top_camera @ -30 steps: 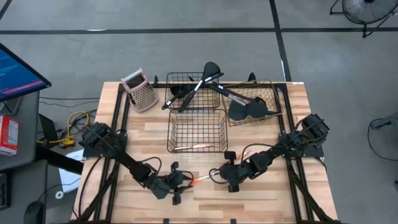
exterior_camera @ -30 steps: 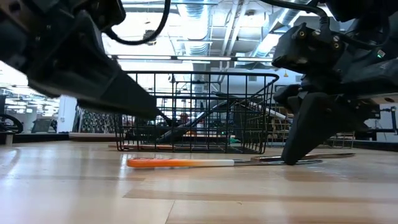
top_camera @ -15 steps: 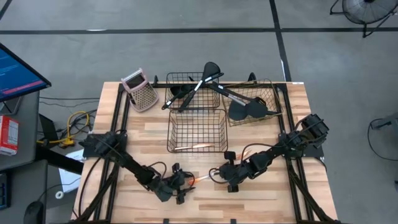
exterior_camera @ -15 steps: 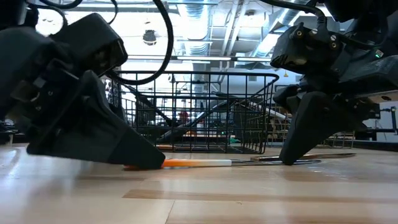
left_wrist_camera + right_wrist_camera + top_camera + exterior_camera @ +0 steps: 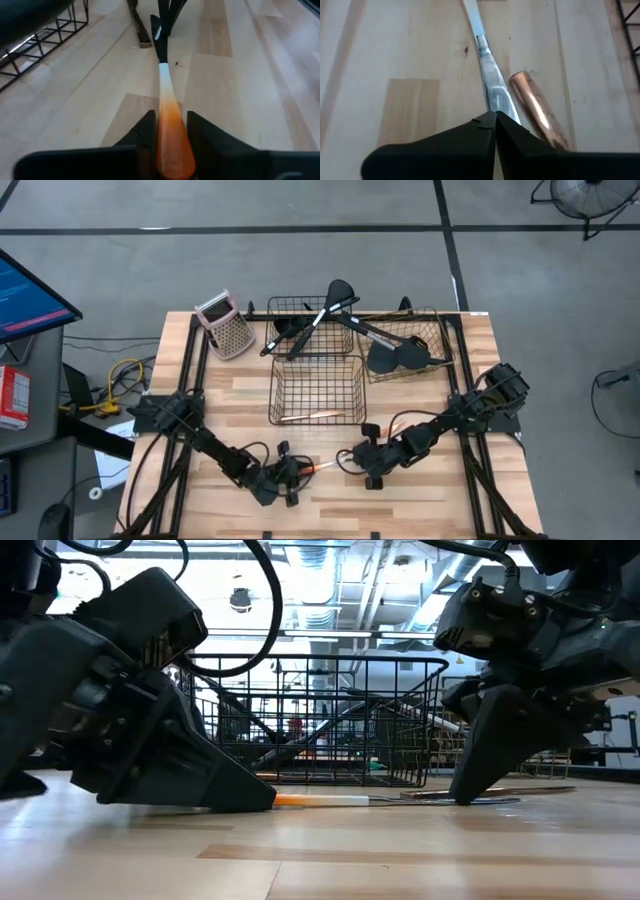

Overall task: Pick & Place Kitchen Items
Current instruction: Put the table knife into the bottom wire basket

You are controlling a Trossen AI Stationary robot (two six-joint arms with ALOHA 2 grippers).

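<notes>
Front wire basket (image 5: 316, 392) sitting mid-tabletop (image 5: 520, 480), holding single copper-handled piece (image 5: 312, 417) along its near edge. Behind it, rear-left basket (image 5: 290, 315) and rear-right basket (image 5: 420, 330) carrying black ladles and turners (image 5: 395, 355), handles sticking over rims. Pink-topped grater (image 5: 226, 325) standing left of rear baskets. In front of front basket, orange-handled utensil (image 5: 169, 135) lying flat; left end effector (image 5: 290, 475) grasping its handle, right end effector (image 5: 492, 120) shut empty over its metal blade, copper handle (image 5: 535, 107) lying just beside

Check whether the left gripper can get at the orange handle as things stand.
Probably yes: the left gripper already has its fingers on either side of the orange handle on the table, nothing between; the right gripper is over the far metal end.
</notes>
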